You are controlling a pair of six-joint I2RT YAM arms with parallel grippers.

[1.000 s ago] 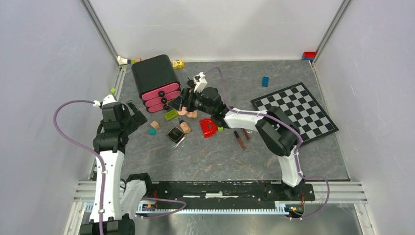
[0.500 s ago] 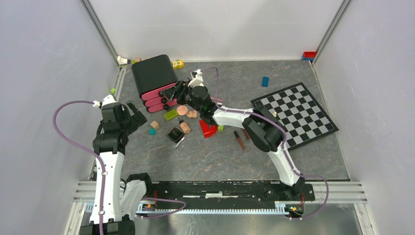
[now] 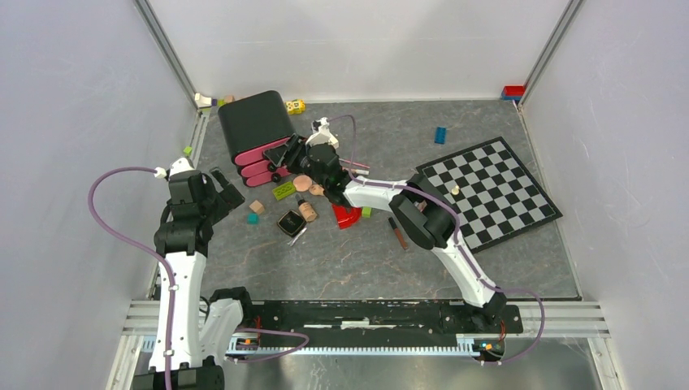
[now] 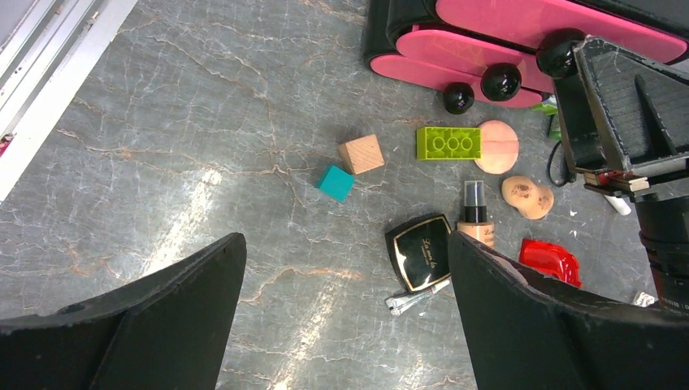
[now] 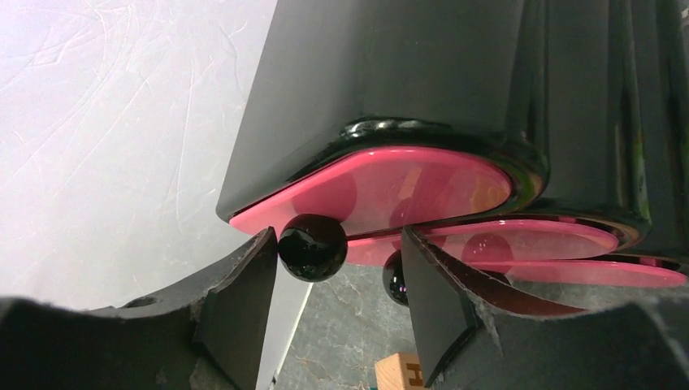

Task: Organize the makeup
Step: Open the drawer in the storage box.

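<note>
Right wrist view: the right gripper [image 5: 337, 260] is seen with jaws parted around the top knob [image 5: 313, 248] of the drawer unit [image 5: 390, 81]. The compact [image 4: 418, 252], bottle [image 4: 474, 223] and sponges [image 4: 497, 146] are seen lying before that unit, outside the jaws.

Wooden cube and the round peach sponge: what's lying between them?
A lime-green toy brick, closer to the sponge than to the cube; the left wrist view shows it.

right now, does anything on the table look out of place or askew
Yes. Toy pieces are mixed in: a green brick right beside the round peach sponge, a wooden cube and a teal cube near the black compact. The checkerboard on the right lies askew.
</note>
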